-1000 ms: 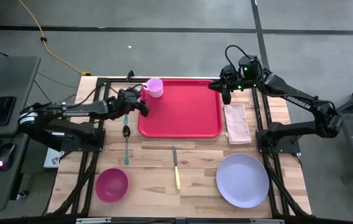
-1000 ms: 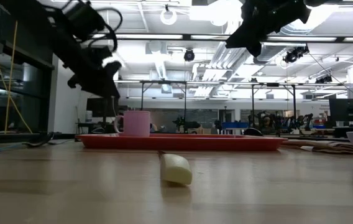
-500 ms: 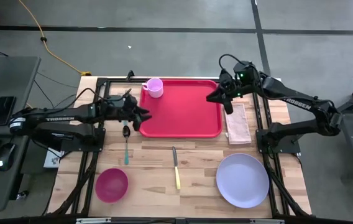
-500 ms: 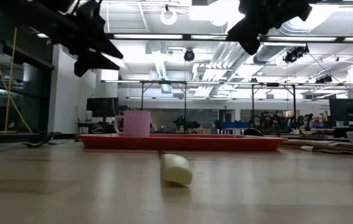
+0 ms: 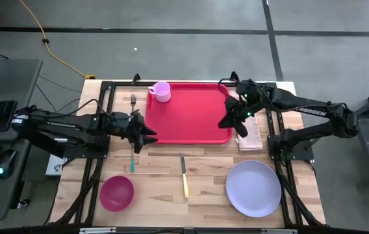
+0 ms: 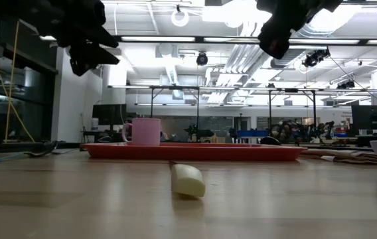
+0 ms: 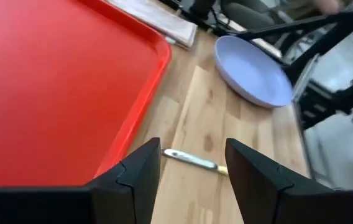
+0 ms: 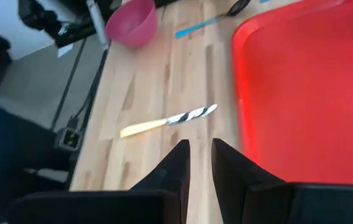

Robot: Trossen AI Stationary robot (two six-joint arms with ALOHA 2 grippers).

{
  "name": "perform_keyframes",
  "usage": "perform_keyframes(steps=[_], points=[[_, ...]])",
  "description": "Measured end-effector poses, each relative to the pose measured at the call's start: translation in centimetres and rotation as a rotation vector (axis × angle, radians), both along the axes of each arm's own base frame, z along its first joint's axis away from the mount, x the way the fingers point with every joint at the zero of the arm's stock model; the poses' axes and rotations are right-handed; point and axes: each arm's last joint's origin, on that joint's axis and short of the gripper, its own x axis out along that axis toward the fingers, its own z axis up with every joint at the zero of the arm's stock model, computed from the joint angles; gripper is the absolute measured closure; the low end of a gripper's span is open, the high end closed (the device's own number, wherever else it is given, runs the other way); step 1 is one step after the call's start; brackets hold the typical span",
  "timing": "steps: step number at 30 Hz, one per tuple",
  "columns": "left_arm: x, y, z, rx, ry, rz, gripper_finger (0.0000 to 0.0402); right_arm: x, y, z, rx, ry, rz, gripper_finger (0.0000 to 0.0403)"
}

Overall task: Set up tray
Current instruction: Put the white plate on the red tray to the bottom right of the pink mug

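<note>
Overhead, left gripper (image 5: 147, 134) hovering spread off tray (image 5: 191, 117) corner; right gripper (image 8: 199, 163) showing narrow gap, gripping nothing.

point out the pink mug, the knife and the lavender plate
pink mug (image 5: 162, 91), high view, on its open top
knife (image 5: 184, 175), high view, middle of its length
lavender plate (image 5: 254, 188), high view, its bare centre
</note>
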Motion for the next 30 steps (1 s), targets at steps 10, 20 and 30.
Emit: perform_keyframes(steps=[10,20,30], points=[[-0.3,-1.8,0.0,0.164,-0.001,0.118,0.019,-0.3,3.4,-0.3,0.04,0.123,0.036,0.0361],[-0.3,-2.6,-1.5,0.187,-0.128,0.098,0.019,-3.3,6.9,1.3,-0.021,0.132,-0.031,0.0359],[-1.5,-2.5,-5.9,0.158,-0.146,0.061,0.019,-4.3,9.1,-1.1,-0.076,0.217,-0.042,0.0358]])
